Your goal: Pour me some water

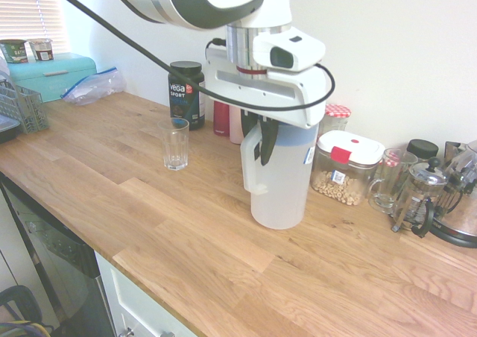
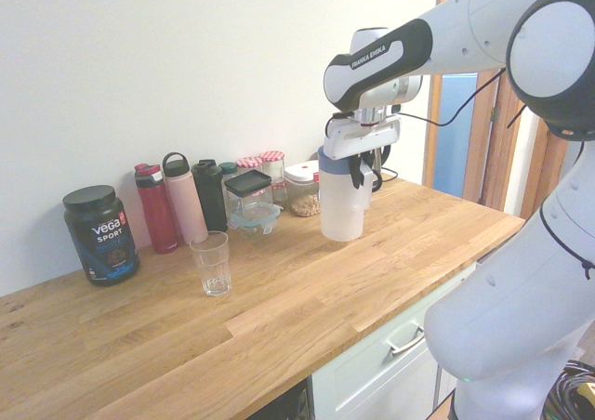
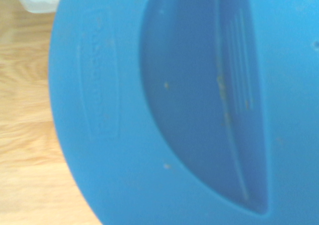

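Your gripper (image 1: 261, 145) has its fingers clamped shut on the white handle of the jug (image 1: 282, 180), pointing nearly straight down. The jug is upright, well apart from the glass (image 1: 175, 144). Between glass and jug the worktop (image 1: 186, 240) is bare wood, plus open room toward the front edge. Behind the glass, bottles (image 2: 172, 206) and a black tub (image 1: 186, 93) line the wall.

Oak-block kitchen worktop (image 1: 186, 240) and what stands on it

An empty clear drinking glass (image 1: 175, 144) stands alone near the middle; behind it, by the wall, a black Vega Sport tub (image 1: 186, 93), then red (image 2: 156, 208), pink (image 2: 185, 200) and black bottles (image 2: 210, 194). Further along are lidded clear containers (image 1: 346, 168), a glass mug (image 1: 391, 179) and a French press (image 1: 419, 195); a turquoise bread bin (image 1: 51, 74) occupies the far end.
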